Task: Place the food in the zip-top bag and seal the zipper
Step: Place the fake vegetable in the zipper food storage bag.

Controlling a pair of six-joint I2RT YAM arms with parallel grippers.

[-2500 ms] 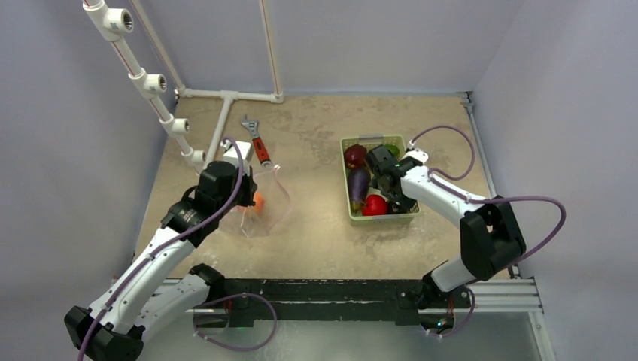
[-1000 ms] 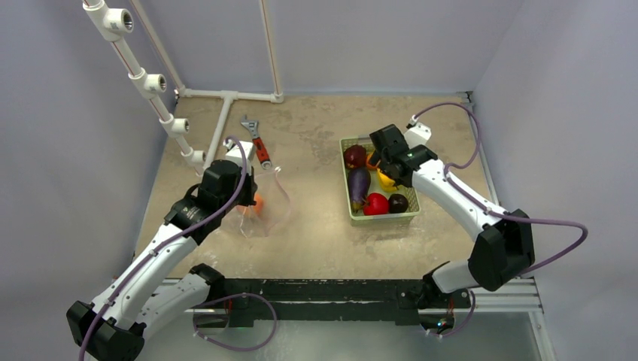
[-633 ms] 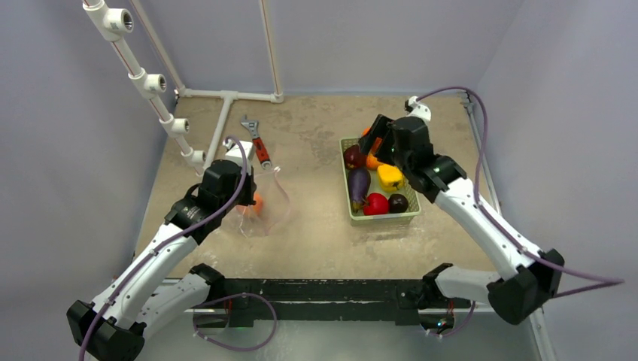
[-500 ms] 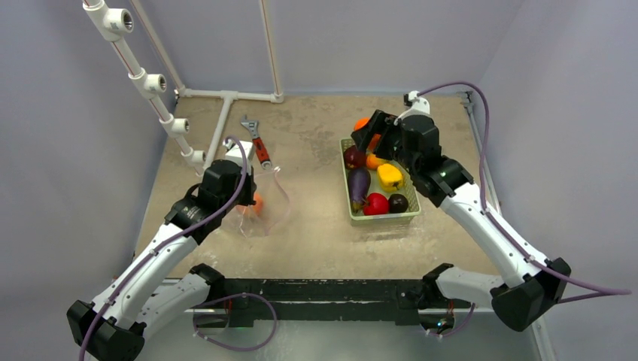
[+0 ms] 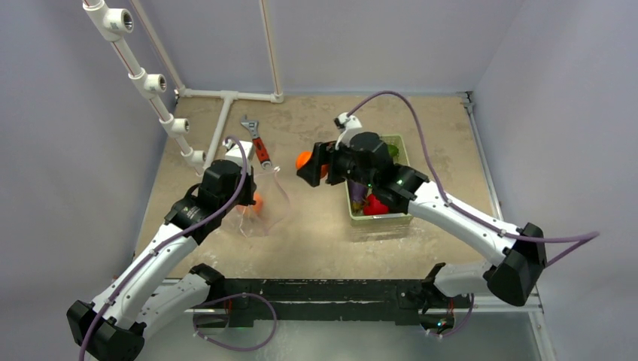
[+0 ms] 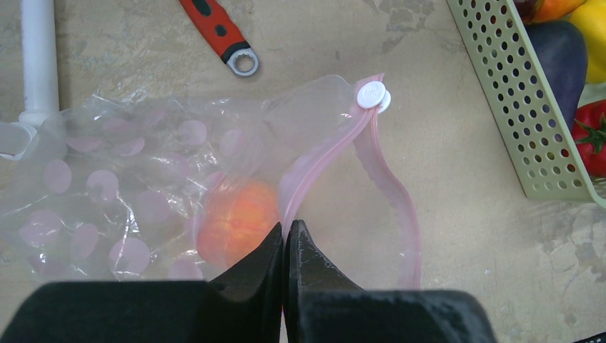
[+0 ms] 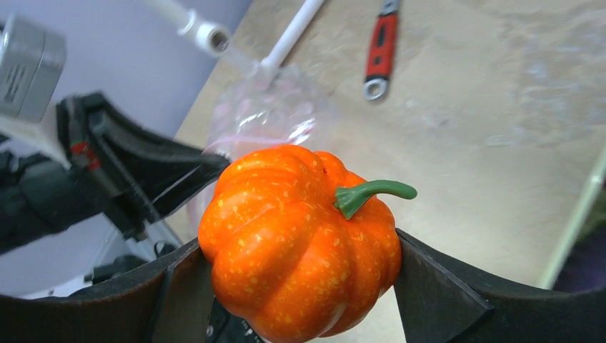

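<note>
The clear zip-top bag lies on the table left of centre, its mouth open. An orange fruit sits inside it. My left gripper is shut on the near side of the pink zipper strip and holds it up. My right gripper is shut on an orange pumpkin with a green stem. In the top view it holds the pumpkin in the air between the bag and the basket. A red tomato, a purple eggplant and a yellow pepper lie in the basket.
The pale green mesh basket stands right of centre, partly under my right arm. A red-handled wrench lies behind the bag. White pipes run along the back left. The bag also shows in the right wrist view.
My right gripper has lifted the pumpkin out of the basket and carried it left toward the bag. My left gripper and the bag have not moved.
</note>
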